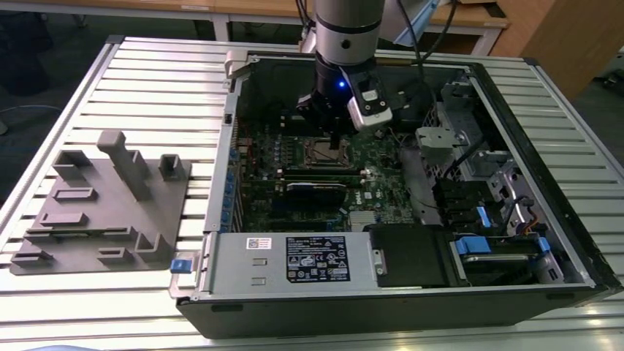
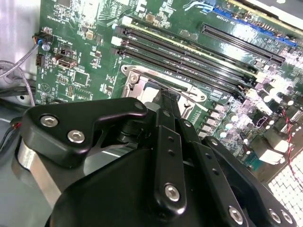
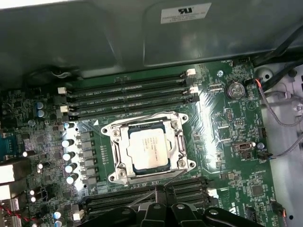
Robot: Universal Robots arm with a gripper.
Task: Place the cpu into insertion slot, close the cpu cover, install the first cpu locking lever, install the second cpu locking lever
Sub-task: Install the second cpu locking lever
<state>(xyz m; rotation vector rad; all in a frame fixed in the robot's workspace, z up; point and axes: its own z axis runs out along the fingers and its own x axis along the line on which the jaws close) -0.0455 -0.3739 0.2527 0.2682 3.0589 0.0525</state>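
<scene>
From my station, the gripper point(image 2: 166, 101) body blocks most of the insertion slot point(image 2: 142, 87) in the second wrist view, so I can't see the cpu there or judge how the fingers stand. In the first wrist view the gripper point(image 3: 158, 198) is cut off by the picture's edge, and I can't tell whether it touches the thin lever point(image 3: 142, 197) beside it. In the exterior view the slot point(image 1: 326, 155) is too small for me to tell whether the cover is down.
</scene>
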